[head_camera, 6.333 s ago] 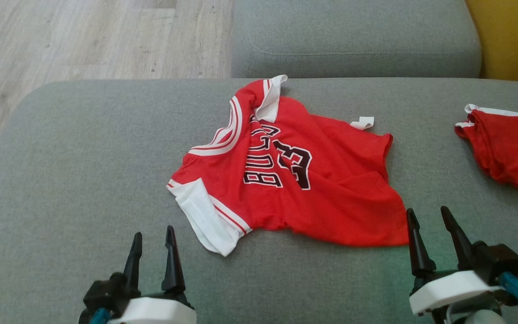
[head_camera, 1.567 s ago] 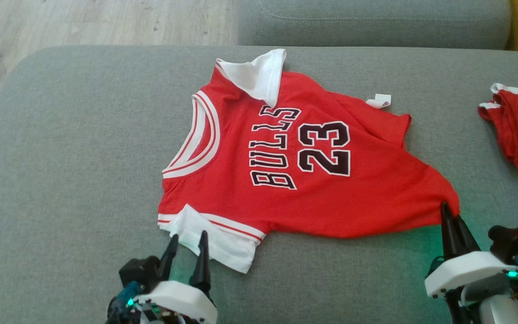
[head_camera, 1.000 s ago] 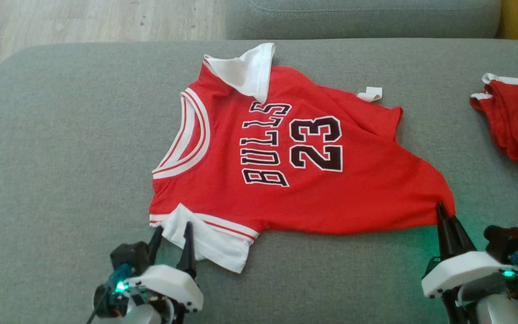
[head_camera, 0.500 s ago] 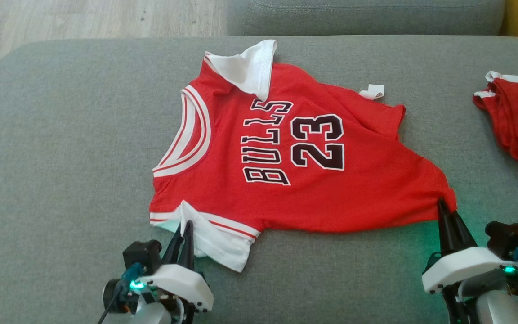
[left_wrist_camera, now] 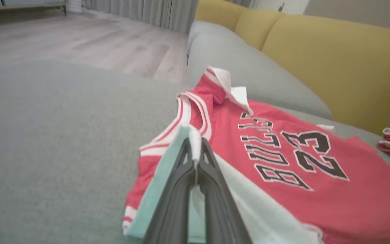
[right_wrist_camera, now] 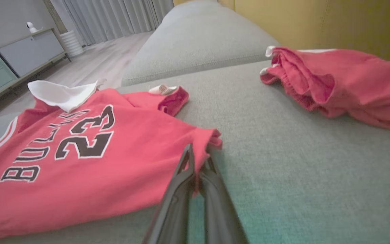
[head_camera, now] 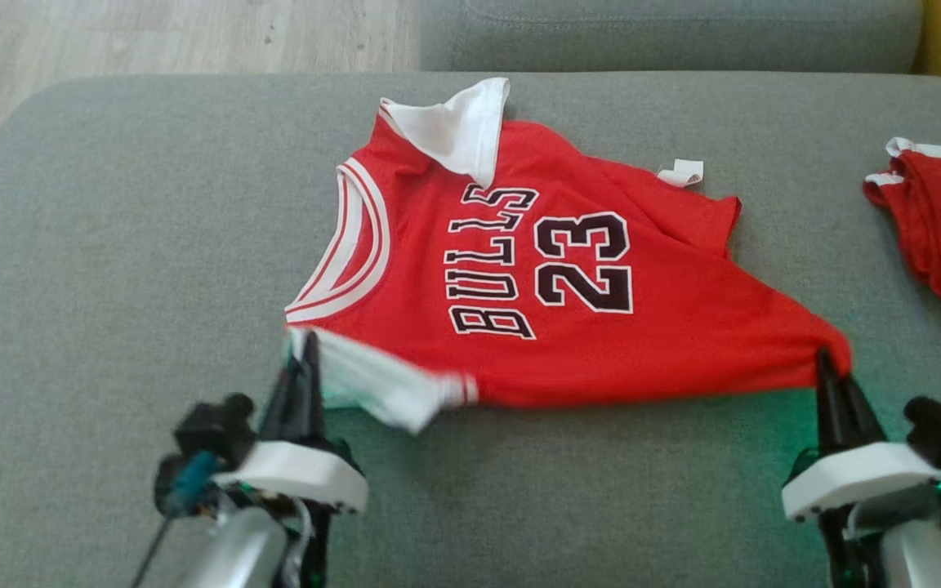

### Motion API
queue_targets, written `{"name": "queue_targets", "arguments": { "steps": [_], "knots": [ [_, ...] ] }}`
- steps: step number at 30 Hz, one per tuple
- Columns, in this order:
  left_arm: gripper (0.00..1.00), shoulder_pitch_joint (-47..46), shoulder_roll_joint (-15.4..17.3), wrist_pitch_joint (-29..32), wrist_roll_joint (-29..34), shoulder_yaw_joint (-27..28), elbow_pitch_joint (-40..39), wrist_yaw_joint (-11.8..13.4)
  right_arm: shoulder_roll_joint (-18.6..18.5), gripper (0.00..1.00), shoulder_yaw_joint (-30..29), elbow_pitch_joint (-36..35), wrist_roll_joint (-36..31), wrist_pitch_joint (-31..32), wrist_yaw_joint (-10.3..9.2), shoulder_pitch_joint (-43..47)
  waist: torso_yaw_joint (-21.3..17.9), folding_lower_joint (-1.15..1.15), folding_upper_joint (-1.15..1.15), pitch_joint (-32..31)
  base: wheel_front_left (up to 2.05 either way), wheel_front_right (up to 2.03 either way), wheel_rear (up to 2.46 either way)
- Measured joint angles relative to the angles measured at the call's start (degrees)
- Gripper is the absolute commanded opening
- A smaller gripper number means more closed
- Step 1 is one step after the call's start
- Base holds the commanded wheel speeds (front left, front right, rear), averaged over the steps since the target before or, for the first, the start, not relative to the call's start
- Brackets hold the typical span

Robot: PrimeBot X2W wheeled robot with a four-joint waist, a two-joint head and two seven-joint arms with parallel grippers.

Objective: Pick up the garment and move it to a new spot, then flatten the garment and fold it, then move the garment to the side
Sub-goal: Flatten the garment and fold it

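A red jersey (head_camera: 568, 294) printed BULLS 23 in black lies spread on the grey sofa cushion (head_camera: 111, 245). Its near edge is raised off the cushion. My left gripper (head_camera: 307, 347) is shut on the jersey's white near sleeve (head_camera: 372, 380); the left wrist view has the white cloth pinched at the gripper (left_wrist_camera: 194, 152), beside the jersey (left_wrist_camera: 283, 162). My right gripper (head_camera: 826, 359) is shut on the jersey's red bottom corner, and that pinch shows again in the right wrist view (right_wrist_camera: 200, 152), with the jersey (right_wrist_camera: 80, 159) stretching off to the left. The far sleeve (head_camera: 458, 131) is folded over, white side up.
A second red garment with white trim (head_camera: 940, 229) lies bunched at the cushion's right end, and shows too in the right wrist view (right_wrist_camera: 337, 81). Another grey cushion (head_camera: 666, 33) lies beyond, yellow upholstery (left_wrist_camera: 333, 61) behind, and wood floor (head_camera: 152, 37) at far left.
My left gripper shut on the white near sleeve. My right gripper, shut on the red corner, moved a little.
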Motion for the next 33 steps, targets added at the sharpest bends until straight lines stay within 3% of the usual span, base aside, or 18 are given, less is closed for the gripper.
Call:
{"name": "queue_targets", "arguments": {
  "steps": [6, 13, 14, 19, 26, 33],
  "knots": [
    [0.00, 0.07, 3.90, 0.05, 0.71, 2.02, -12.35, 1.86, 0.00, 0.00, -1.02, -6.49, 0.11, -0.07, 0.00, -2.40, 0.27, 0.00, 0.00, -2.06, 0.00, 0.00, 0.00],
    [0.00, -1.60, 9.99, 5.43, 4.60, 3.42, -30.41, 3.92, 0.00, 0.00, -0.90, -21.35, 0.88, 2.49, 0.00, -2.57, 0.28, -0.01, 0.00, -5.76, 0.00, 0.00, 0.00],
    [0.00, -4.18, 11.76, 7.90, 6.10, 3.59, -35.76, 4.32, 0.00, 0.00, -0.64, -26.86, 0.87, 4.21, 0.00, -2.59, 0.17, -0.01, 0.00, -6.81, 0.00, 0.00, 0.00],
    [0.00, -16.08, 15.48, 14.99, 8.87, 5.17, -46.62, 3.92, -0.11, 0.00, -0.45, -39.21, -0.36, 9.33, 0.00, -4.58, -0.60, -0.01, 0.00, -8.10, 0.00, 0.00, 0.00],
    [0.00, -30.86, 16.71, 21.50, 9.67, 4.46, -47.06, -0.13, -2.12, 0.00, -0.71, -45.63, -1.72, 15.53, 0.00, -11.59, -1.49, -0.01, 0.00, -7.37, 0.00, 0.00, 0.00],
    [0.00, -42.67, 15.18, 24.26, 9.44, 1.75, -34.45, -4.43, -4.77, 0.00, 1.30, -39.58, -1.41, 20.89, 0.00, -19.47, -2.29, 0.00, 0.00, -3.11, 0.00, 0.00, 0.00]
  ]
}}
